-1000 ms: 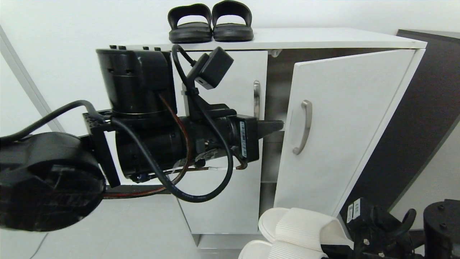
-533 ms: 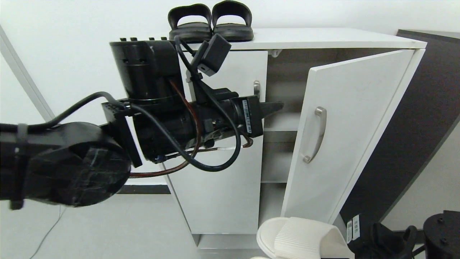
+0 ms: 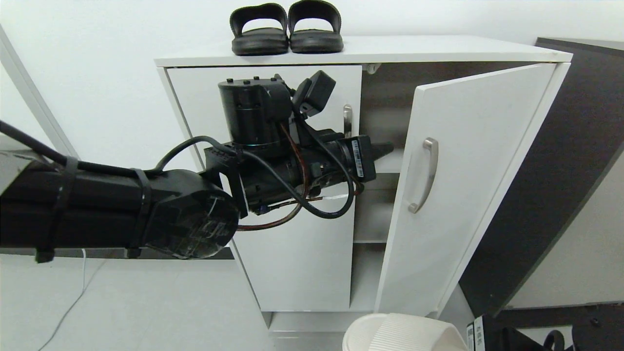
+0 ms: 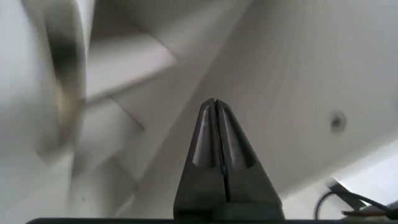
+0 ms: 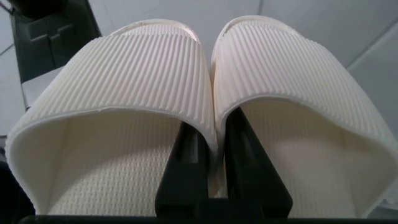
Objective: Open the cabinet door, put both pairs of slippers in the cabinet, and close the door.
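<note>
Since the cabinet door (image 3: 482, 170) stands open, left claw (image 3: 387, 147) pinched closed and empty at the gap, next move is probably pushing the door wider, with the white slippers (image 5: 124, 93) still clamped in the right claw (image 5: 214, 168) below.

The cabinet (image 3: 438, 48) was smooth white board with a matt finish, and its door (image 3: 468, 161) was the same. The door's handle (image 3: 424, 175) looked like brushed metal with a dull sheen. The black slippers (image 3: 287, 29) looked rubbery and matt. The white slippers (image 5: 199, 93) looked like soft foam, with finely ribbed straps and pebbled insoles. The left gripper (image 4: 215, 109) was dark, smooth and dull.
</note>
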Controlling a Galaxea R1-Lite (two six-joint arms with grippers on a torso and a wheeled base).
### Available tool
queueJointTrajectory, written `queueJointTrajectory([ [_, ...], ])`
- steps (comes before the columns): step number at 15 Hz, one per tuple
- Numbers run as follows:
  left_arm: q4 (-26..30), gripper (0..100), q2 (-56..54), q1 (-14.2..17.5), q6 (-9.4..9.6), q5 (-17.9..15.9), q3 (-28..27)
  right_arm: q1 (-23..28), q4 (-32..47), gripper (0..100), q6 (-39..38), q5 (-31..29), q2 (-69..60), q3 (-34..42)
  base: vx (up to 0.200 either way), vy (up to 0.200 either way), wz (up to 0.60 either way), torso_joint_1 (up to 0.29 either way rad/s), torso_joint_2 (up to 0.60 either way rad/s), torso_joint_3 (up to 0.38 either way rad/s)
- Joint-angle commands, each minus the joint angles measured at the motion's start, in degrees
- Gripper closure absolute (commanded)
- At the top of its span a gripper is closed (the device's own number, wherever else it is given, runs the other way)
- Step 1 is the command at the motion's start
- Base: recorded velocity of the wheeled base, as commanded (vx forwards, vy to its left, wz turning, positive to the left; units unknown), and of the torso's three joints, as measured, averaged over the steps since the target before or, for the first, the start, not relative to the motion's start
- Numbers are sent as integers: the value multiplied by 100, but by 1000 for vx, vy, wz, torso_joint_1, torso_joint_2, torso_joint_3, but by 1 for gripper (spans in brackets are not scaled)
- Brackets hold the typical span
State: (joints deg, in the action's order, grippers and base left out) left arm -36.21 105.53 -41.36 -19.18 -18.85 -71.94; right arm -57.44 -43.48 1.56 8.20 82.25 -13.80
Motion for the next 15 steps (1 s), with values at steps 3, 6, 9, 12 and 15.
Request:
queueJointTrajectory([
  [3,-27,100,20,-258,19,-5,22,-118,-2,100,2,6,10,62,-200,0,0,-4,4,2],
  [6,-660,100,2,-830,46,4,321,-268,-37,100,11,6,-60,132,-133,0,0,2,2,2],
  [9,-1231,100,46,-988,37,-5,426,-294,-29,100,20,6,-95,132,0,0,0,0,0,0],
  [12,-1257,100,99,-812,19,4,540,-294,-37,100,20,-3,-69,132,0,0,0,0,0,0],
  [15,-1187,100,-182,-469,46,276,804,-188,-37,100,-15,-188,98,-44,0,0,0,0,0,0],
])
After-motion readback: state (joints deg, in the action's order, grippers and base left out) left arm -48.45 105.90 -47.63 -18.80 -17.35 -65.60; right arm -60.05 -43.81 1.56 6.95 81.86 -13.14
